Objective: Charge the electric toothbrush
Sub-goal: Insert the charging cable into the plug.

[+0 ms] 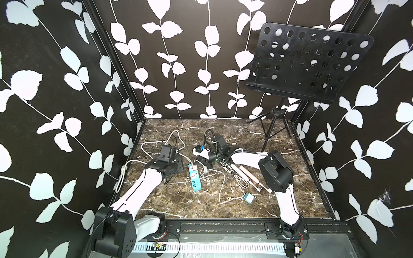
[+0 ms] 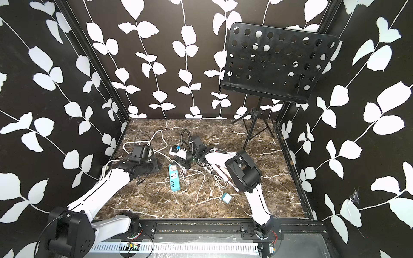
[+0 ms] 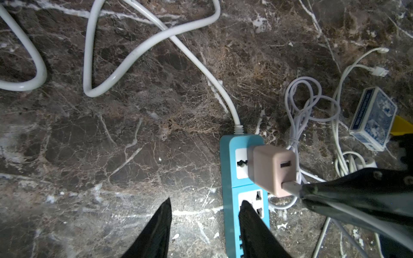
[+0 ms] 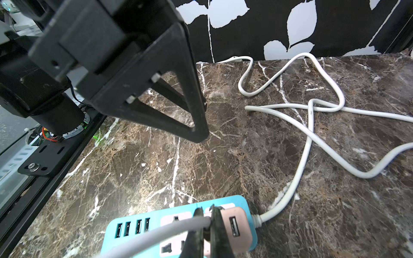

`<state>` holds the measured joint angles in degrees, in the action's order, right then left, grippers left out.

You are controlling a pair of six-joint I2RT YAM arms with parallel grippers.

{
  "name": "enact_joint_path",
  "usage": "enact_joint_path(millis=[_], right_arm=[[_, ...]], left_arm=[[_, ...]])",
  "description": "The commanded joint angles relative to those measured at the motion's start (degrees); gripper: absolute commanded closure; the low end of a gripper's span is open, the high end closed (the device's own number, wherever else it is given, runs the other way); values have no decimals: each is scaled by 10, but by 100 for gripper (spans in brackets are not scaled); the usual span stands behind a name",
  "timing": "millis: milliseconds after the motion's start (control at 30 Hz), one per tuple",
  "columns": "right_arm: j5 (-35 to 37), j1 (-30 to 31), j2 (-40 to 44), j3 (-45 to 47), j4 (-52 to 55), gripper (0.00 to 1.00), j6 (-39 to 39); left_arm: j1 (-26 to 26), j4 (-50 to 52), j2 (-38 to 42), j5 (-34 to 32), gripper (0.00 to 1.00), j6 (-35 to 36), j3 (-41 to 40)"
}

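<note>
A blue power strip (image 1: 195, 181) lies mid-table with a pink USB adapter (image 3: 270, 169) plugged into its end socket. My right gripper (image 4: 206, 210) is shut on the white USB plug (image 3: 289, 187) that sits in the adapter's port, and the plug's thin cable (image 4: 156, 234) trails away from it. My left gripper (image 3: 205, 202) hovers open beside the strip. One of its fingers (image 3: 252, 223) overlaps the strip's second socket and nothing is between the two. The toothbrush appears to be the pale pink stick (image 1: 249, 175) lying right of the strip, partly under my right arm.
The strip's thick white cord (image 3: 143, 44) loops across the back left. A white-and-blue box (image 3: 373, 118) and coiled thin cables (image 3: 304, 105) lie beyond the adapter. A whisk (image 1: 242, 179) and a small teal box (image 1: 248, 197) are at the right. A music stand (image 1: 308, 62) stands back right.
</note>
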<state>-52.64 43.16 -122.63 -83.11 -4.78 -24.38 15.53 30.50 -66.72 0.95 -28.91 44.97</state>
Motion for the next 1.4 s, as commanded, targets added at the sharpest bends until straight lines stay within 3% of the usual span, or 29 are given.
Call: enact_joint_path(millis=[0, 233, 400, 767, 867, 1000, 1167, 1367], right_arm=[[61, 3, -73, 37, 158, 100, -2], [47, 5, -35, 28, 118, 100, 32], [45, 11, 5, 19, 62, 80, 74], [94, 0, 99, 66, 19, 59, 106], [116, -6, 127, 74, 29, 44, 129], [188, -17, 175, 124, 31, 40, 174], [370, -28, 252, 182, 80, 39, 256], [590, 12, 335, 185, 257, 37, 420]], left_arm=[[-4, 14, 5, 6, 49, 12, 15], [-4, 11, 11, 0, 48, 15, 9], [-4, 2, 20, 0, 47, 15, 5], [-5, 6, 40, -12, 44, 23, 10], [-4, 1, 40, -14, 43, 30, 17], [-4, 7, 36, -17, 41, 42, 34], [2, -5, 29, -14, 40, 55, 51], [76, -8, 19, -54, 38, 75, 70]])
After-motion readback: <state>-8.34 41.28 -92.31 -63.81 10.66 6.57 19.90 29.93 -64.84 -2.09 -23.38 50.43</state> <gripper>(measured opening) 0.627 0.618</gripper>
